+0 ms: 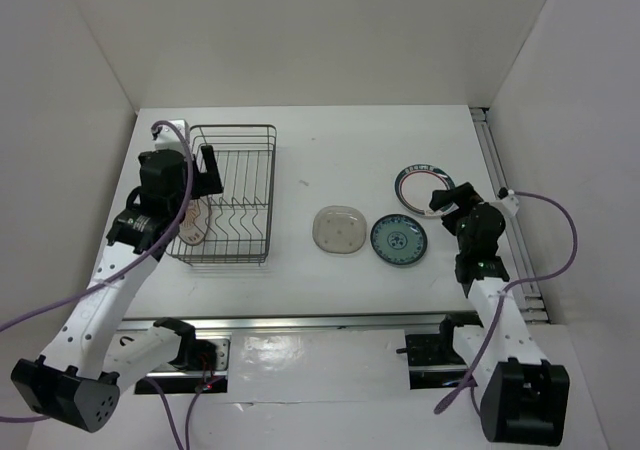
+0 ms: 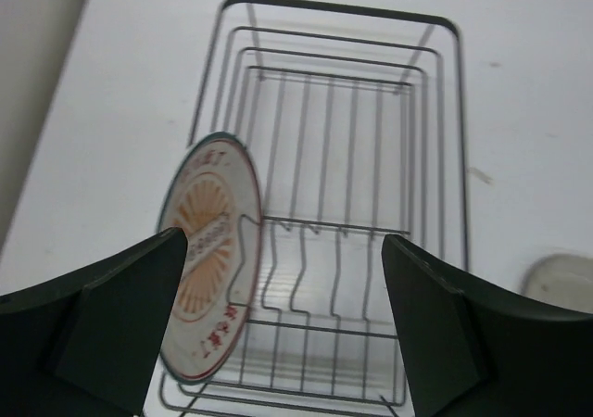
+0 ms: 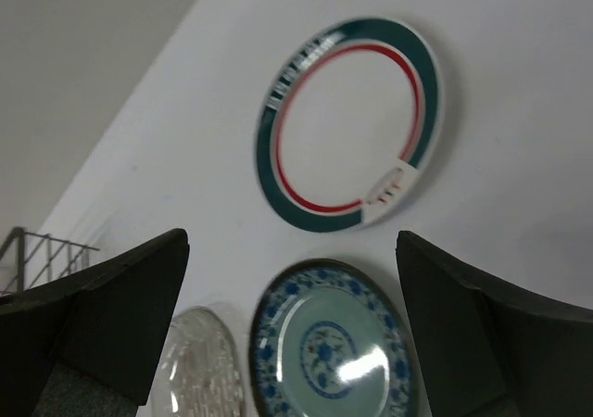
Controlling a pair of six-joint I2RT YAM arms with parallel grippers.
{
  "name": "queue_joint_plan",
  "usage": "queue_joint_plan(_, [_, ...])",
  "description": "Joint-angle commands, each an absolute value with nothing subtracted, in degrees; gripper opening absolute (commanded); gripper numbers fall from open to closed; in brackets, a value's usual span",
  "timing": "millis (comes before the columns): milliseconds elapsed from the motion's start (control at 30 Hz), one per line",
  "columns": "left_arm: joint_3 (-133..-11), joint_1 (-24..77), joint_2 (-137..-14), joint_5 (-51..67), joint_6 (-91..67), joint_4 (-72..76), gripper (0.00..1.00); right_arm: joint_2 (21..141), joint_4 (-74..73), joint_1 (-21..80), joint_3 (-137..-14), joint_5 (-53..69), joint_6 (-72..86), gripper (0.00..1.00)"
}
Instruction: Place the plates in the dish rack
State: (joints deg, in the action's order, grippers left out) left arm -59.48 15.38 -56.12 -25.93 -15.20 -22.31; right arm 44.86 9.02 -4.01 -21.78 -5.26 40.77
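The dark wire dish rack stands at the back left. The orange sunburst plate leans on edge in the rack's near left end; it also shows in the left wrist view. My left gripper is open and empty above the rack, apart from that plate. The dark-rimmed plate, the teal-blue plate and the pale grey plate lie flat on the table. My right gripper is open and empty above the right edge of the dark-rimmed plate, with the teal-blue plate to the front left.
White walls close in the table on the left, back and right. A metal rail runs along the right edge. The pale grey plate lies right beside the teal-blue one.
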Motion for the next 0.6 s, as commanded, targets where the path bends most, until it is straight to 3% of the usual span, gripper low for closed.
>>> queue_joint_plan(0, [-61.70,13.72,-55.28,-7.23,-18.19,-21.63,1.00,48.94,9.81,-8.60,-18.55,0.75,45.34,1.00])
queue_joint_plan(133, [-60.47,13.19,-55.81,1.13,-19.60,-19.60,1.00,58.58,21.08,-15.28,-15.29,8.16,47.37,0.95])
queue_joint_plan(567, [-60.47,13.18,-56.43,7.38,-20.13,-19.07,1.00,87.88,41.91,-15.91,-17.75,9.14,47.55,0.87])
